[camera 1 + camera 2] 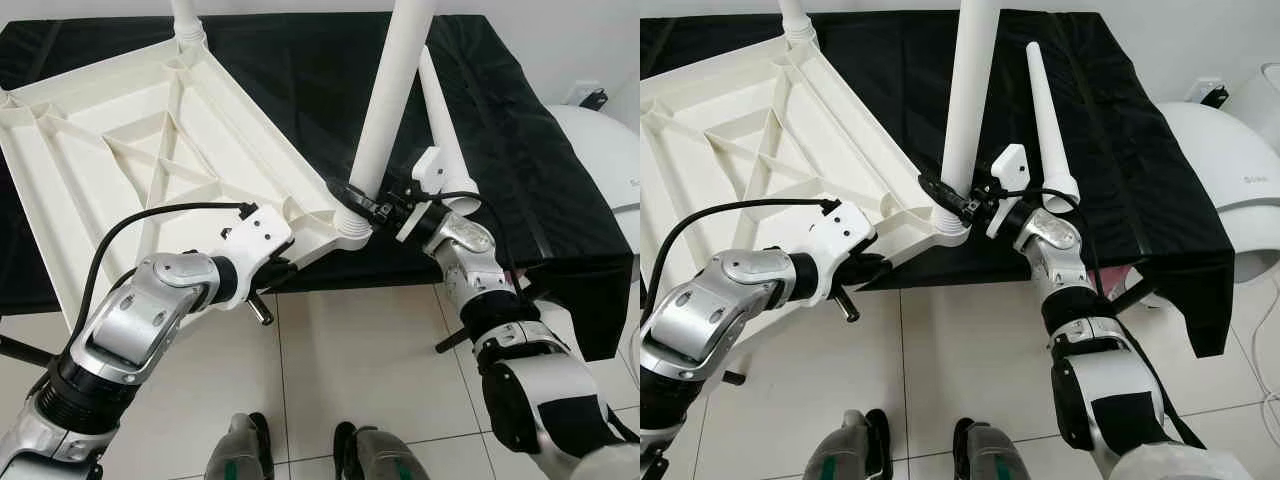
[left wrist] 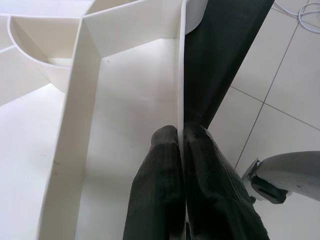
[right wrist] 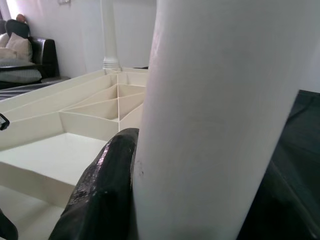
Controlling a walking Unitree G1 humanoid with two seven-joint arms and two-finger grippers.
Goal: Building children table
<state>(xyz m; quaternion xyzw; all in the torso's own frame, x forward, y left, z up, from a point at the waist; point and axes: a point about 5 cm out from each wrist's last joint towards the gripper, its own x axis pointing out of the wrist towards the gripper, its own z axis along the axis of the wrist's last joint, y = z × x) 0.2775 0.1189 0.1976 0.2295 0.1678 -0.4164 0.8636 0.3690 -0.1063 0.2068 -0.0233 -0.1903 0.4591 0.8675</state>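
The white tabletop lies upside down, ribs up, on a table draped in black cloth, its near right corner lying inside the cloth's near edge. The left gripper is pinched on the tabletop's thin near rim, one black finger either side of the wall. At the near right corner an upright white leg stands in its socket; the right gripper is clamped around the leg's base, just above the socket. A loose leg lies on the cloth just right of it, near the right wrist. Another leg stands at the far corner. Open tile lies near the robot; a white rounded object sits at far right.
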